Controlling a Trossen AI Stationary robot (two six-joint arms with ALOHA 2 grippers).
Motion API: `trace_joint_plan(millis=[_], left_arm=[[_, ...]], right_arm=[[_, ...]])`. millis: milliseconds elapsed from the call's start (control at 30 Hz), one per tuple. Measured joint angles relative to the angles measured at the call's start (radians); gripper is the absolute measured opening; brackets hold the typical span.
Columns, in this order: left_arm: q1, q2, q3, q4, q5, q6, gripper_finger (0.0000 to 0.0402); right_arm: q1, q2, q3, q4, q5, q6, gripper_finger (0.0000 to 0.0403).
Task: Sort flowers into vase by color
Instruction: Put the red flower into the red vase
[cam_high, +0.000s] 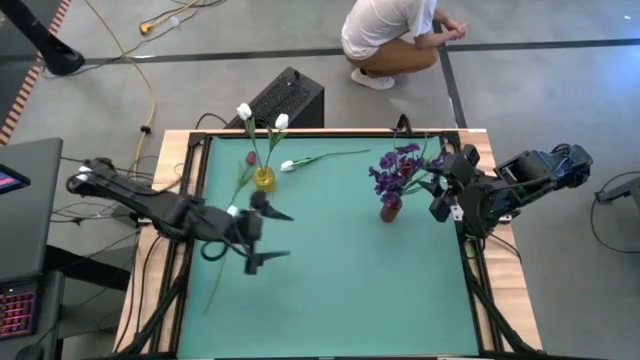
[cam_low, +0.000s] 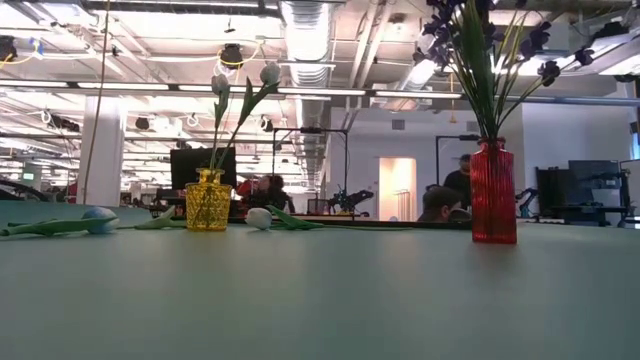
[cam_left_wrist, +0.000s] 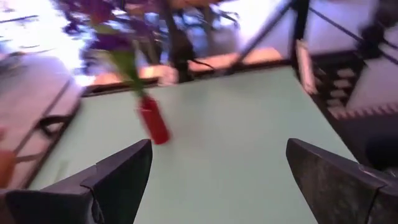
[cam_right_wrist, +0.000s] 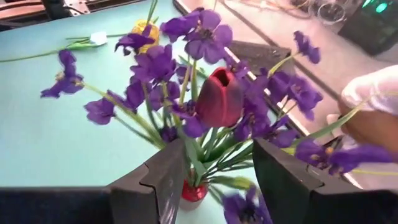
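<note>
Left gripper (cam_high: 268, 236) hanging wide open and empty over the green table (cam_high: 340, 290), with loose flowers waiting to be sorted.

The yellow vase (cam_high: 264, 179) is holding two white tulips (cam_high: 281, 122); a third white tulip (cam_high: 288, 165) is lying on the mat just beside it, and another stem (cam_high: 222, 262) is lying by the left gripper. The red vase (cam_high: 389, 210) is carrying the purple spray (cam_high: 398, 168) and a dark red tulip (cam_right_wrist: 218, 96). The right gripper (cam_high: 447, 192) is waiting part-open near the spray, holding nothing. The next pick probably calls for coming down on a lying stem mid-length, pinching the stem rather than the bloom, then lifting clear before swinging toward the matching vase.
</note>
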Motion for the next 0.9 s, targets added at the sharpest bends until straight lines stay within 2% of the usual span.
trace_joint_plan(millis=[167,267,367,500,633,700,900], left_arm=[[0.025,-0.157,0.0,-0.016,-0.219,-0.032,0.0359],[0.071,-0.253,0.0,0.017,-0.388,0.027,0.0359],[0.158,-0.338,0.0,0.024,-0.54,0.103,0.0359],[0.345,-0.415,0.0,-0.035,-0.628,0.105,0.0359],[0.557,-0.437,0.001,-0.172,-0.627,0.026,0.0359],[0.662,-0.425,0.001,-0.274,-0.576,-0.027,0.0359],[0.944,-0.311,0.001,-0.506,-0.249,-0.154,0.0359]], right_arm=[[-0.001,0.0,0.0,0.002,0.058,-0.02,0.0214],[-0.007,0.0,0.0,0.002,0.081,-0.02,0.0214],[-0.007,0.0,0.0,0.002,0.082,-0.02,0.0214],[-0.007,0.0,0.0,0.011,0.084,-0.019,0.0214],[-0.007,0.0,0.0,0.013,0.084,-0.017,0.0214],[-0.007,0.0,0.0,0.013,0.084,-0.017,0.0214],[-0.007,0.0,0.0,0.013,0.084,-0.017,0.0214]])
